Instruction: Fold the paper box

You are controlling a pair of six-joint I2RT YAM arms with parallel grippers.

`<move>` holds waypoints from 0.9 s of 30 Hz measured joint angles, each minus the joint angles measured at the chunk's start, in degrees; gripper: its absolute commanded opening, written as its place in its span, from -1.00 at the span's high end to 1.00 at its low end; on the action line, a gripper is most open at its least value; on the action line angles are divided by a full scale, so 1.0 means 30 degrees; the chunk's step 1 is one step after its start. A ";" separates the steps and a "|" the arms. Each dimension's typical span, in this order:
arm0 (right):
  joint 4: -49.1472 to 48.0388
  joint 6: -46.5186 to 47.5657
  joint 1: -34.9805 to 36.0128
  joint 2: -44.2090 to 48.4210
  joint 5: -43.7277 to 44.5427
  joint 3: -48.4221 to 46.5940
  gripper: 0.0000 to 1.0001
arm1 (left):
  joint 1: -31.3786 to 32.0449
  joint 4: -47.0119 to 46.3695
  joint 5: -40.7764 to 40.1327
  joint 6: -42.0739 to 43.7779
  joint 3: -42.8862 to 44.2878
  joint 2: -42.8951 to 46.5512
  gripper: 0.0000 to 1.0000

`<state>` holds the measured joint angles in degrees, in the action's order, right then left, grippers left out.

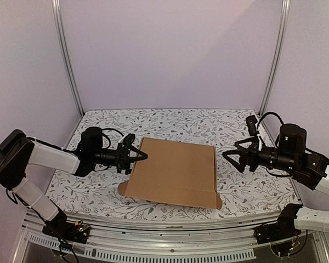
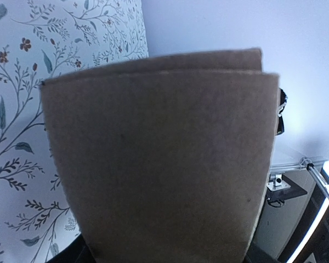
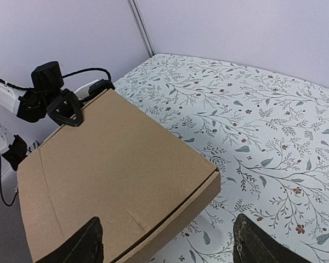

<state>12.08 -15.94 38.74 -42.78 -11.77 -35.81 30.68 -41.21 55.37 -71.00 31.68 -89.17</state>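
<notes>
The left claw [image 1: 136,155] grips the nearly folded paper box [image 1: 175,172], so the open right claw [image 1: 234,159] should next press the edge ahead.

Soft, even light in all views, a bit dim w/ lilac cast. Left wrist view: box [image 2: 159,164] right at lens, fully out of focus; glare streaks bottom right. Faint shadow under box on tabletop [image 3: 274,126]. Wide-angle bend at edges
</notes>
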 measured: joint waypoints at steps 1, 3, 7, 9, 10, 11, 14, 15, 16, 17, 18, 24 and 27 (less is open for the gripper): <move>0.0270 0.0459 0.0313 0.0350 -0.0015 -0.0197 -0.97 | -0.0087 0.0080 0.0393 0.0007 0.0022 0.0211 0.65; 0.0933 0.1610 0.1202 0.0831 0.0036 -0.0845 -0.98 | -0.0197 0.0226 0.1166 0.0007 0.0095 0.0670 0.69; 0.2572 0.4575 0.3592 0.1392 0.0568 -0.2856 -0.97 | -0.0240 0.0539 0.2499 0.0015 0.0138 0.1756 0.76; 0.3177 0.6113 0.4707 0.1530 0.0984 -0.3716 -0.98 | -0.0240 0.0561 0.3126 0.0022 0.0146 0.2266 0.77; 0.3555 0.6980 0.5362 0.1625 0.1253 -0.4029 -0.98 | -0.0248 0.0561 0.3366 0.0029 0.0146 0.2433 0.77; 0.3891 0.8014 0.6054 0.1705 0.1625 -0.4284 -0.98 | -0.0248 0.0576 0.3621 0.0102 0.0146 0.2659 0.78; 0.4874 1.0856 0.7927 0.1741 0.2994 -0.4583 -0.98 | -0.0248 0.0576 0.4240 0.0372 0.0146 0.3206 0.79; 0.5202 1.1766 0.8531 0.1668 0.3687 -0.4583 -0.97 | -0.0248 0.0576 0.4422 0.0452 0.0146 0.3381 0.79; 0.5559 1.2662 0.9143 0.1537 0.4524 -0.4597 -0.97 | -0.0248 0.0568 0.4568 0.0525 0.0146 0.3512 0.80; 0.5858 1.3624 0.9850 0.1333 0.5450 -0.4619 -0.97 | -0.0248 0.0561 0.4699 0.0605 0.0146 0.3621 0.80; 0.6011 1.4375 1.0477 0.1129 0.6302 -0.4619 -0.97 | -0.0248 0.0554 0.4801 0.0648 0.0146 0.3665 0.80; 0.5581 2.0815 1.4848 -0.0299 1.2772 -0.3942 -0.98 | -0.0248 0.0597 0.5217 0.0699 0.0146 0.3818 0.80; 0.4393 2.3853 1.6283 -0.0248 1.5016 -0.2732 -0.97 | -0.0248 0.0750 0.5340 0.0823 0.0146 0.3956 0.80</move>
<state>25.26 55.61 87.59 -43.53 33.28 -44.01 29.93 -38.96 71.40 -68.53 32.12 -77.30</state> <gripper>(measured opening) 0.988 0.618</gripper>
